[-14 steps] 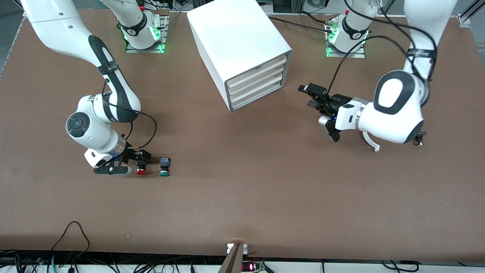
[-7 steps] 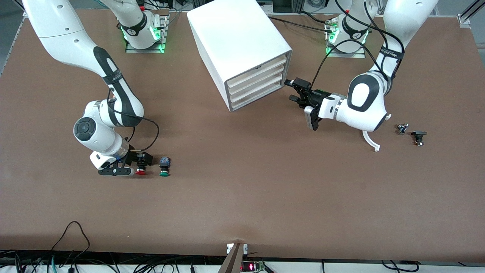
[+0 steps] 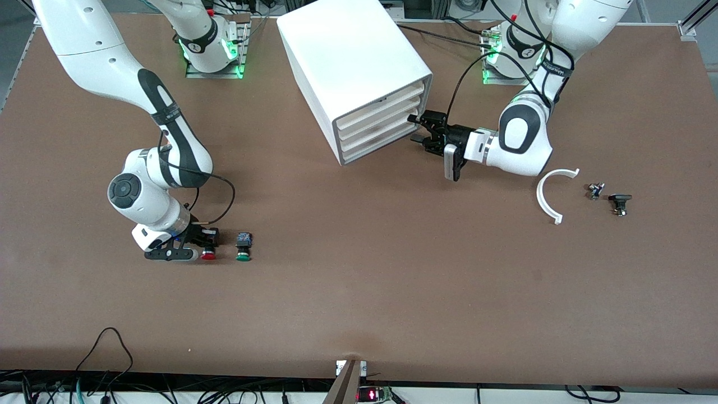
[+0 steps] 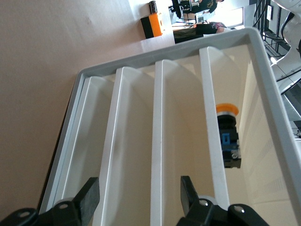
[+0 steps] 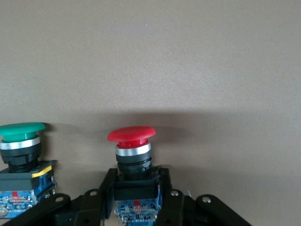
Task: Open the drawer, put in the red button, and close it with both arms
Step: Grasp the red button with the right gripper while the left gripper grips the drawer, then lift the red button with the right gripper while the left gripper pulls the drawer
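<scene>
The red button (image 3: 208, 253) lies on the table near the right arm's end, its cap toward the front camera. My right gripper (image 3: 206, 238) is low at the table, shut on the button's black body; in the right wrist view the fingers (image 5: 99, 195) press both sides of the red button (image 5: 131, 135). The white cabinet (image 3: 353, 62) has four shut drawers (image 3: 378, 126). My left gripper (image 3: 418, 128) is open at the drawer fronts' end nearest the left arm. In the left wrist view it (image 4: 138, 200) spans two drawer fronts (image 4: 157, 141).
A green-capped button (image 3: 243, 248) lies right beside the red one, also in the right wrist view (image 5: 21, 134). An orange-capped button (image 4: 227, 109) shows inside one drawer. A white curved piece (image 3: 552, 193) and two small dark parts (image 3: 611, 197) lie near the left arm's end.
My left gripper has moved across the table to the cabinet's drawer fronts, uncovering the white curved piece. My right gripper has lowered slightly and closed around the red button's body.
</scene>
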`<act>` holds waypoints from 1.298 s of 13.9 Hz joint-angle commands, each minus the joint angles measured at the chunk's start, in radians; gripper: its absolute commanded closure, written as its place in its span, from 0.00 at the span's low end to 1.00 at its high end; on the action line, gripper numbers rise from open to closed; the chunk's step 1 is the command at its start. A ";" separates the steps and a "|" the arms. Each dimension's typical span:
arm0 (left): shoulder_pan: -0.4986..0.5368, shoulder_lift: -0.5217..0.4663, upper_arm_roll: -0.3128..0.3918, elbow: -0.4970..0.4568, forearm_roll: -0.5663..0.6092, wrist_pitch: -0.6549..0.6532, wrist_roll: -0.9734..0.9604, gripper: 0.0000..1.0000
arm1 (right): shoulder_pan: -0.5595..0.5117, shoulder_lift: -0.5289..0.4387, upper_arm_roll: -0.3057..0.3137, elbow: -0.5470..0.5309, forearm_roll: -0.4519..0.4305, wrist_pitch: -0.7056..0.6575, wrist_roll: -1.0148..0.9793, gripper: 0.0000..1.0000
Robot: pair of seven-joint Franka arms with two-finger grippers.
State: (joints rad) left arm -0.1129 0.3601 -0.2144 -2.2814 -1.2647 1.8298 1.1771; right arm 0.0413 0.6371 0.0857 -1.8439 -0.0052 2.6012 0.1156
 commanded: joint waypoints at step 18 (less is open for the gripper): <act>-0.001 -0.026 -0.042 -0.110 -0.110 -0.047 0.039 0.67 | 0.055 -0.013 0.012 0.520 -0.001 -0.780 0.320 1.00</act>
State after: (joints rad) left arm -0.1138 0.3598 -0.2534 -2.3636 -1.3400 1.7872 1.1905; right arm 0.0832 0.6219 0.0927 -1.3690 -0.0049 1.8843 0.3660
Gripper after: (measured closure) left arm 0.383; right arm 0.590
